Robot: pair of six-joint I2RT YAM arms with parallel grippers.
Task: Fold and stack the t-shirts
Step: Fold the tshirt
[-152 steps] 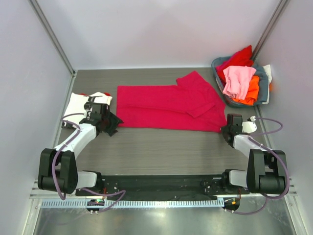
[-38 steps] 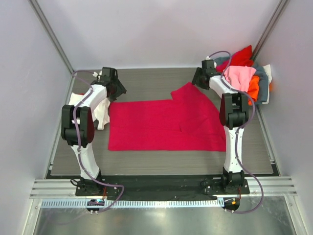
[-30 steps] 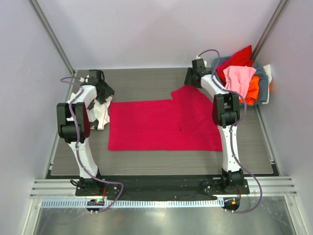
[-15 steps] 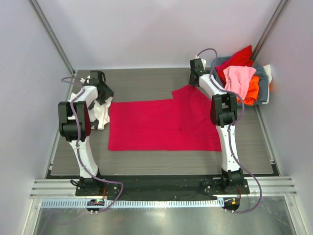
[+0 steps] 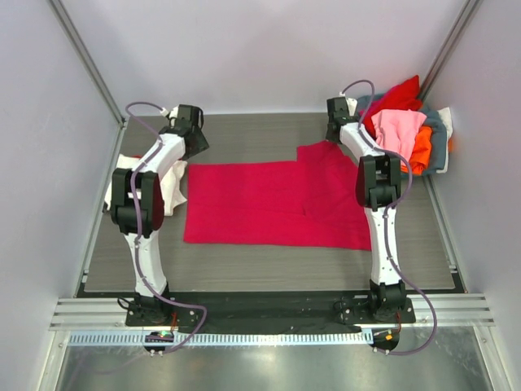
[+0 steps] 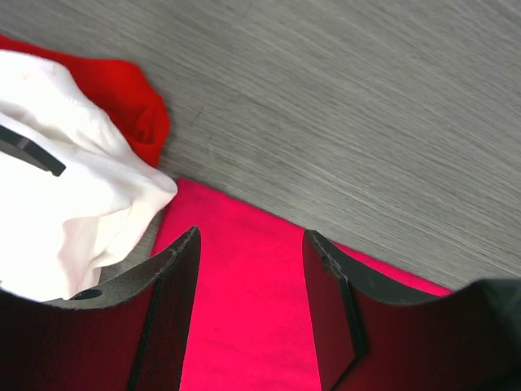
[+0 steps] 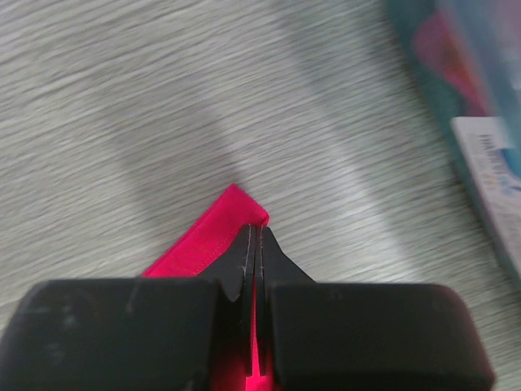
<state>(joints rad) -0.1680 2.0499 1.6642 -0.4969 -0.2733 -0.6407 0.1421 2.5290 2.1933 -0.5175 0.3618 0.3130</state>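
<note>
The crimson-magenta t-shirt [image 5: 269, 204] lies flat mid-table, its right part folded over. My left gripper [image 5: 193, 147] is open over the shirt's far left corner; in the left wrist view [image 6: 248, 236] the cloth [image 6: 244, 326] lies flat between the spread fingers. My right gripper [image 5: 334, 135] is shut on the shirt's far right corner; in the right wrist view [image 7: 256, 230] the hem [image 7: 207, 236] sticks out past the closed fingertips. The white t-shirt [image 5: 167, 186] with black and red markings lies at the left, and also shows in the left wrist view [image 6: 65, 212].
A grey-blue basket [image 5: 440, 147] stands at the far right corner with red [image 5: 399, 96], pink [image 5: 397, 134] and orange [image 5: 422, 151] t-shirts in it. Its wall is blurred in the right wrist view [image 7: 456, 73]. The enclosure walls stand close on both sides.
Both grippers have moved out to the shirt's far edge. The crimson shirt has slid slightly nearer to me, and its folded part lies squarer.
</note>
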